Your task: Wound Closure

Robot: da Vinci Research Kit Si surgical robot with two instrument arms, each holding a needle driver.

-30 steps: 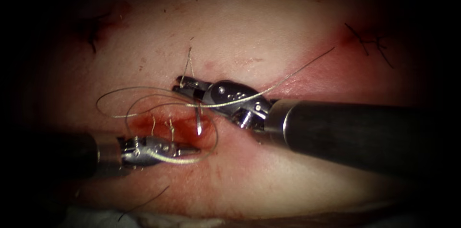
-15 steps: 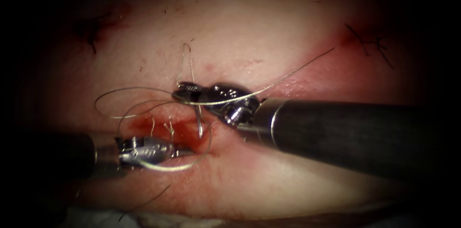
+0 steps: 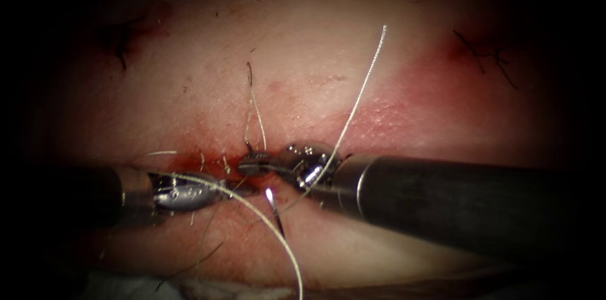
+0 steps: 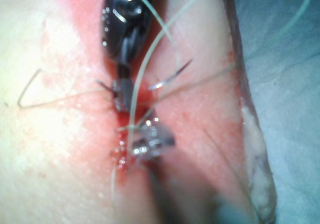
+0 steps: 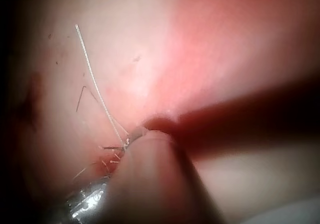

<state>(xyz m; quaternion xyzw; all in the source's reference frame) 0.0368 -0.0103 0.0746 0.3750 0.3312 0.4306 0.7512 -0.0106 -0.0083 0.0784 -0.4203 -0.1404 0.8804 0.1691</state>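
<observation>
- The right tool [image 3: 252, 164], a dark steel needle driver on a long shaft, has its jaws closed on the curved needle near its thread [image 3: 353, 104] end, just over the red, horizontal cut [image 3: 208, 162] in the pink pork tissue [image 3: 315, 41].
- The left tool [image 3: 240, 191], its silver twin, lies along the cut's near edge with a strand draped across it. I cannot tell how its jaws stand or whether they hold anything.
- The small curved steel needle [image 3: 275, 211] is held by the right tool and shows just below the cut's right end. I cannot tell whether its tip is in the tissue.
- Risk, in my judgement: the held needle could catch on a strand and get dragged if either tool pulls.
- Risk: several strands cross near both tips, so a pull may snag or lock a tangle.
- Risk: a hard pull could tear the thread through the cut's edge.
</observation>
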